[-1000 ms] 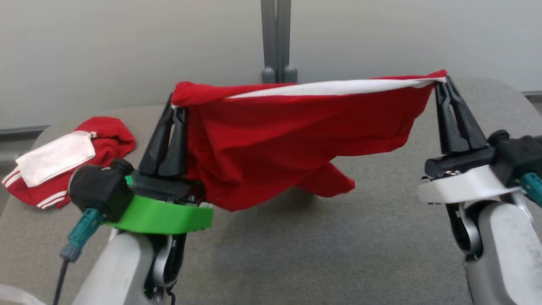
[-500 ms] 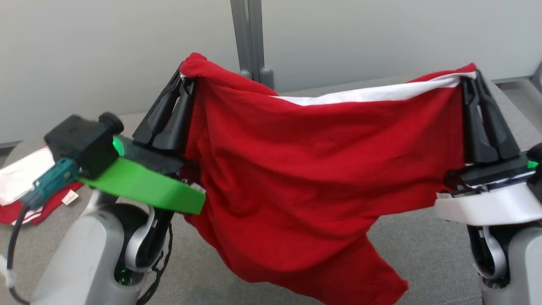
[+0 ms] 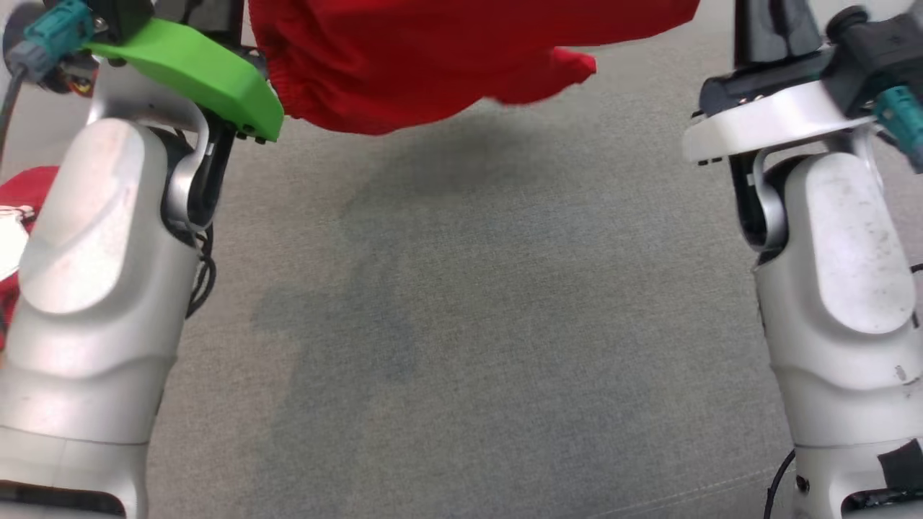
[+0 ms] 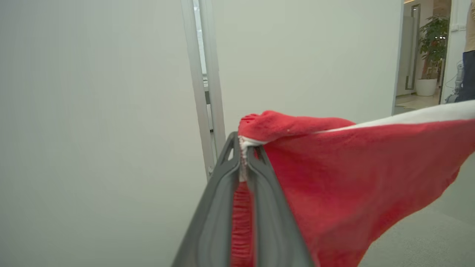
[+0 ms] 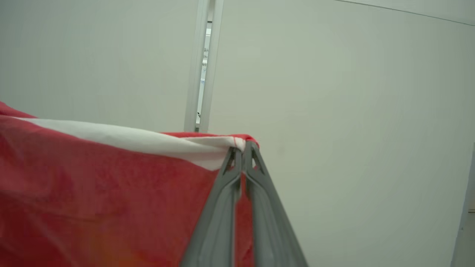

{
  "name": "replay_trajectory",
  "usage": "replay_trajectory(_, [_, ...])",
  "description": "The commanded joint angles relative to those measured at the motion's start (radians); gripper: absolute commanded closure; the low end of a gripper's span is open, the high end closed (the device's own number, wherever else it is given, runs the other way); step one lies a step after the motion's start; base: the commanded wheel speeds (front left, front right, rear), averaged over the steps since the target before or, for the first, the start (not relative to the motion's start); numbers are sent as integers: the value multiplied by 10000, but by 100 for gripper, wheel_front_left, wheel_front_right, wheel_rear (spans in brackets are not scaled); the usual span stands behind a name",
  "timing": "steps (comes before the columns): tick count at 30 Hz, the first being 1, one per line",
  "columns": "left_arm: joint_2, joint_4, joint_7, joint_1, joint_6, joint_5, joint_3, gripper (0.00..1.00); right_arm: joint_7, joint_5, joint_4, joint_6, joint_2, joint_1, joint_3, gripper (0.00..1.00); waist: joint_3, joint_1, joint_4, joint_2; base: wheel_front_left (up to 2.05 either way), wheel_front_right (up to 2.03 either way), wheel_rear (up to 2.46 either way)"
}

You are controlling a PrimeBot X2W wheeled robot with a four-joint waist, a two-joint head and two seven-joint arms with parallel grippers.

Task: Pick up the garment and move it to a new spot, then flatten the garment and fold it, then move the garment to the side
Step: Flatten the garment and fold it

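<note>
Grey, felt-like cloth covers the tabletop (image 3: 469, 324) right below you, matt and finely grained, with a soft shadow across its far half. Your two smooth, pale-shelled arms rise at either side of it: the left forearm (image 3: 94, 274) carries a bright green plastic wrist plate (image 3: 202, 72), the right forearm (image 3: 836, 252) a white plastic wrist plate (image 3: 764, 122).

Between them, higher up, hangs the red knit garment with a white band (image 3: 433, 58), its lower hem rumpled and loose above the tabletop. Your left gripper (image 4: 243, 144) has its two long dark fingers pinched almost together on a gathered corner of that garment, with red fabric bunched in the narrow slot between them. Your right gripper (image 5: 242, 148) is clamped tight on the opposite corner, where the white band meets the red edge. The fleecy cloth runs taut along its top edge between the two grips and sags in soft folds beneath.

At the tabletop's left side lies a second crumpled red-and-white garment (image 3: 18, 202). Beyond stands a plain pale partition wall (image 4: 92, 111) with a slim grey metal post (image 4: 204, 92), and far off a potted green plant (image 4: 432, 44).
</note>
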Motion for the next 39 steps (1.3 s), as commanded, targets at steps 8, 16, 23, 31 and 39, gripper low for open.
replay_trajectory(8, [-753, 2512, -886, 1838, -382, -417, -635, 100, -312, 49, 2670, -14, 179, 1634, 564, 100, 318, 0, -53, 0, 0, 0, 0])
replay_trajectory(16, [-1208, 2944, -1950, 3672, -236, -554, -777, 100, -320, 943, 1884, -14, 190, 3315, 524, 100, 30, 0, 105, 0, 0, 0, 0])
replay_trajectory(23, [-1267, 1660, -2193, 5459, 38, -557, -973, 100, -316, 1098, 55, -14, 189, 5388, -68, 100, -945, 0, 410, 0, 0, 0, 0])
replay_trajectory(31, [-878, -1470, -1322, 8150, 791, -874, -1304, 100, 190, 772, -2325, -14, 197, 7873, -442, 100, -1718, 0, 517, 0, 0, 0, 0])
replay_trajectory(39, [-319, -4112, 67, 10060, 1793, -979, -1675, 100, 1465, 705, -4577, -14, 194, 9551, -646, 100, -1552, 0, 571, 0, 0, 0, 0])
